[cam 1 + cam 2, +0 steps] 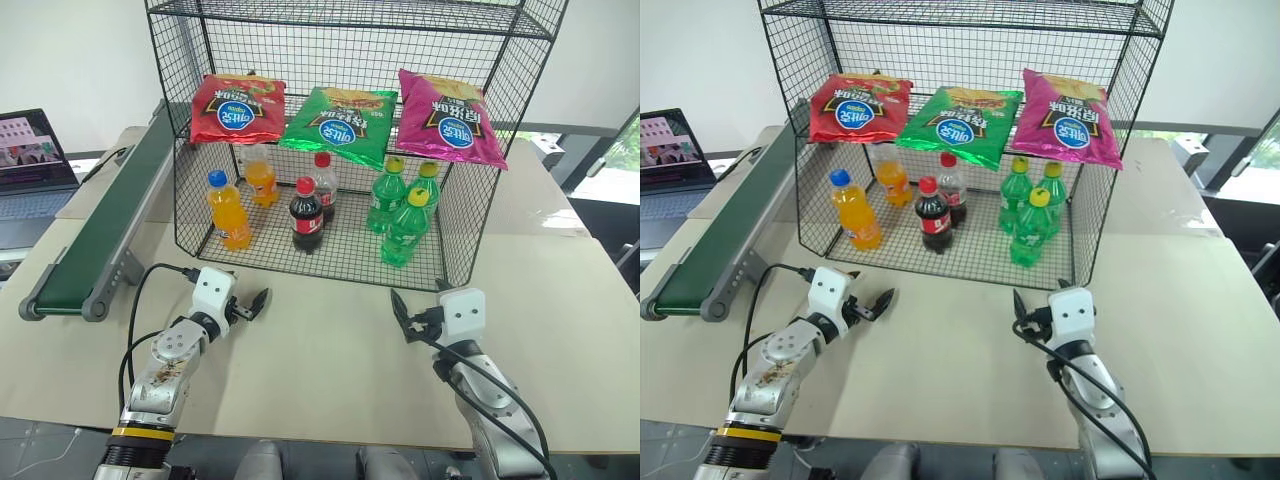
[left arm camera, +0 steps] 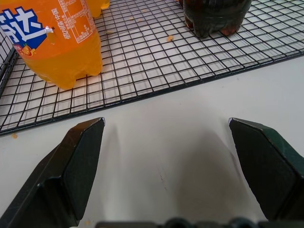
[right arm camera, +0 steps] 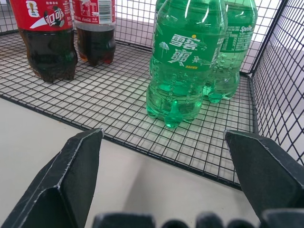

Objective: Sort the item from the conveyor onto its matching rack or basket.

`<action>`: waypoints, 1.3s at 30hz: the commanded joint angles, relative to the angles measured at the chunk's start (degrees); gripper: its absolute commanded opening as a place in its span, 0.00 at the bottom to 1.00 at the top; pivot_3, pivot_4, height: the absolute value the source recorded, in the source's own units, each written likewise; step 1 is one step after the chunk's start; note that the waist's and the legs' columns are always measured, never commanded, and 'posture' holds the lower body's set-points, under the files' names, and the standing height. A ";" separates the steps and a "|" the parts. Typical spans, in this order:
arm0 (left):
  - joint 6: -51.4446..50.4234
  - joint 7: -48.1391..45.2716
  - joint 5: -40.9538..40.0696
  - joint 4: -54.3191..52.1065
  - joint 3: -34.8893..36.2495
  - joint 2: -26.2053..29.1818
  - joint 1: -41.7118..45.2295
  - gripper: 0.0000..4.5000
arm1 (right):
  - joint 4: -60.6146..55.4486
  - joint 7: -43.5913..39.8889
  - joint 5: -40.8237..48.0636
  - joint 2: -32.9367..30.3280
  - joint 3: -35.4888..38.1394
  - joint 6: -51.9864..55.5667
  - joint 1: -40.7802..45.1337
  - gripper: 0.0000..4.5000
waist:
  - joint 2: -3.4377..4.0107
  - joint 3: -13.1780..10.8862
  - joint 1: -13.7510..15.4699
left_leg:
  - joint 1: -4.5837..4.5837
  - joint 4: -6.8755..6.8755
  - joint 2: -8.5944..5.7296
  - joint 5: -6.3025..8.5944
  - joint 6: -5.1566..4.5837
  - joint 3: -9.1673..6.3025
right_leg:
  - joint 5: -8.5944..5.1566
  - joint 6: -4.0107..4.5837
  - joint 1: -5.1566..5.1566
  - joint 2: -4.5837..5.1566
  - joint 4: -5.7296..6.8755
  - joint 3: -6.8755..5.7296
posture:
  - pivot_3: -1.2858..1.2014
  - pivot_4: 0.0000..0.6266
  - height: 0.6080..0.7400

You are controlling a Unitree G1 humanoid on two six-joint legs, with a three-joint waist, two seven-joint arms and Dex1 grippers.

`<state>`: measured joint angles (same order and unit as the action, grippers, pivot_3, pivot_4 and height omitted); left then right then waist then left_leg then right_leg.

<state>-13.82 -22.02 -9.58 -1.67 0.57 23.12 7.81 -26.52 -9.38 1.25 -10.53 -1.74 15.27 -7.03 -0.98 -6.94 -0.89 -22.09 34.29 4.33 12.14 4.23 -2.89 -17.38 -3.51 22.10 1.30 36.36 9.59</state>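
Bottles crowd the lower mesh shelf of the black wire rack [image 1: 470, 215]: two orange soda bottles [image 1: 229, 210] at my left, two cola bottles [image 1: 307, 214] in the middle, three green soda bottles [image 1: 405, 226] at my right. On the shelf above them I see the green crisp bag [image 1: 340, 122] lying between a red bag [image 1: 238, 108] and a magenta bag [image 1: 449, 117], all three tilted toward the open front. To the left of the rack runs the dark-green conveyor [image 1: 100, 235], its belt bare, and beyond it sits a laptop [image 1: 32, 155]. Between my grippers and the rack front I see bare table [image 1: 330, 350]. My left gripper [image 1: 255, 305] hovers over the table just before the rack's front edge, jaws spread wide and holding nothing; its wrist view looks past both fingers [image 2: 71, 166] to the nearest orange bottle and a cola bottle. My right gripper [image 1: 402, 322] likewise stands open and empty, facing the green bottles through the open front.
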 commanded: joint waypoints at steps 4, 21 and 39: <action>0.29 -1.93 -2.02 -1.17 1.04 -1.45 0.19 0.99 | -2.32 -0.67 0.48 -0.78 1.44 -1.42 -0.08 1.00 | 0.01 0.01 0.06 | -0.01 0.00 0.00 0.00 0.00 0.00 | 0.00 0.00 0.00 0.00 0.01 0.00 | 0.52 0.24 1.00; 1.06 -3.46 -0.25 0.89 1.40 -1.48 1.43 0.99 | -2.32 -0.45 0.18 -1.03 1.47 -1.28 0.58 1.00 | 0.01 0.01 -0.04 | 0.00 0.35 -0.01 0.08 -0.14 0.00 | -0.05 -0.03 0.01 -0.01 0.40 0.00 | 0.52 0.24 1.00; 1.13 -3.63 0.64 1.24 1.88 -0.81 2.39 0.99 | -1.36 -0.03 -0.27 -0.11 0.58 -1.65 1.23 1.00 | 0.01 0.01 -0.04 | -0.01 0.40 -0.01 0.11 -0.19 0.00 | -0.05 -0.03 0.00 -0.02 0.42 0.00 | 0.52 0.24 1.00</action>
<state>-13.62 -25.65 -9.18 0.97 1.33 21.69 10.03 -26.55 -9.75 1.20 -10.81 -1.22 15.27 -6.62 -0.98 -6.93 -0.93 -22.10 34.69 4.32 12.25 4.04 -2.89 -17.43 -3.55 22.09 1.28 36.78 9.59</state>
